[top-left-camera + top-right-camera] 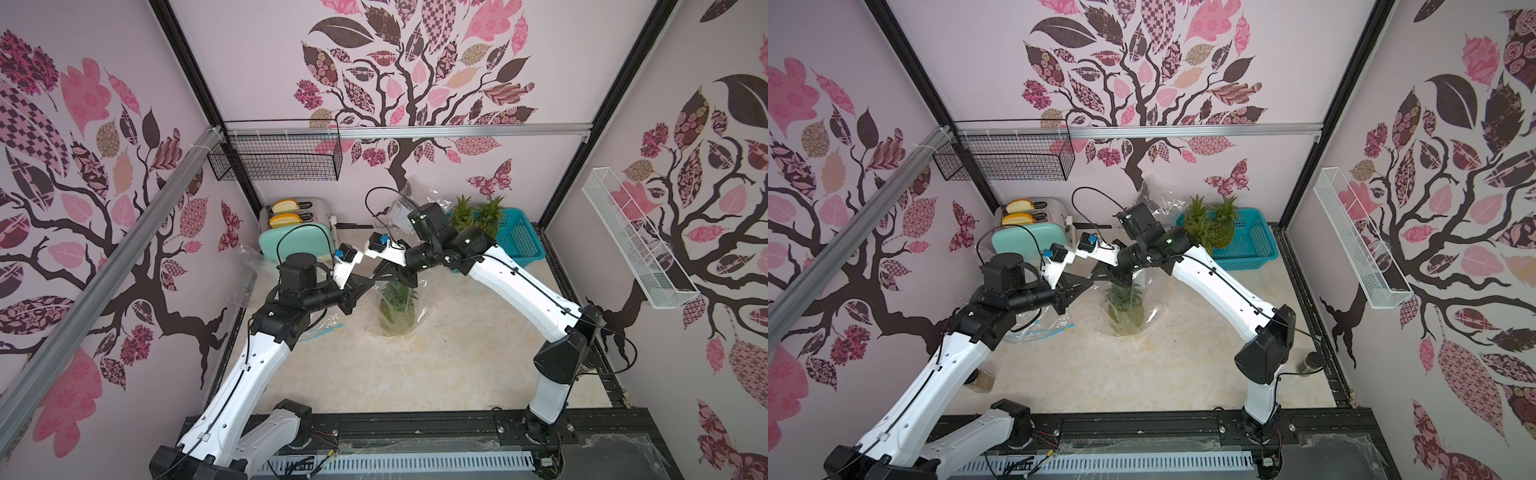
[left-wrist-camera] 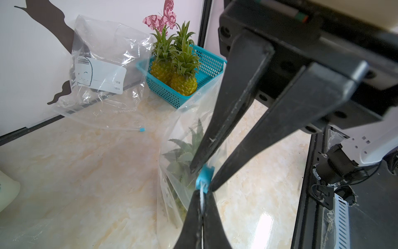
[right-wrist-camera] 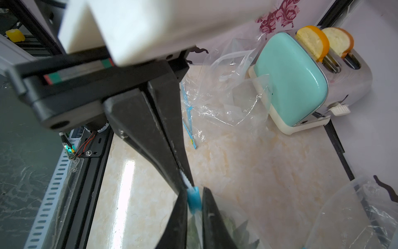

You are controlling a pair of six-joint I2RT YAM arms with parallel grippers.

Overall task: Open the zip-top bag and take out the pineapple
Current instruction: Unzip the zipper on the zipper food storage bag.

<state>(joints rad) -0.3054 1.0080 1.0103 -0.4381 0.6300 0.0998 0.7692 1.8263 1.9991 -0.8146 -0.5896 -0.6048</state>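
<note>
The zip-top bag point(image 1: 409, 297) stood upright near the middle of the table point(image 1: 457, 365). The pineapple point(image 1: 397, 313) sat inside it, crown upward and fruit at the bottom, so its long axis was roughly vertical. Both claws met at the left end of the bag's mouth. The left gripper point(image 2: 201, 195) was clamped flat on the white zip strip at that corner. The right gripper point(image 3: 195, 193) straddled the blue slider point(image 2: 204, 176), one finger on each side, and appeared to be pinching it. In the right wrist view a sliver of gap on one side could not be ruled out. The slider lay just beside the left claw's pinch, almost touching it. From there the zip track ran to the right and somewhat farther back, above the crown, towards the teal basket point(image 1: 515, 241). As I judged it, opening the bag would mean drawing the slider rightward along that line, away from the anchoring left claw and back towards the right arm's own side. The left arm reached in from the near left, its wrist roughly level and pointing right. The right arm arched in from the near right and bent back leftward over the bag's mouth. The pineapple hung below both claws, about equally close to each.
</note>
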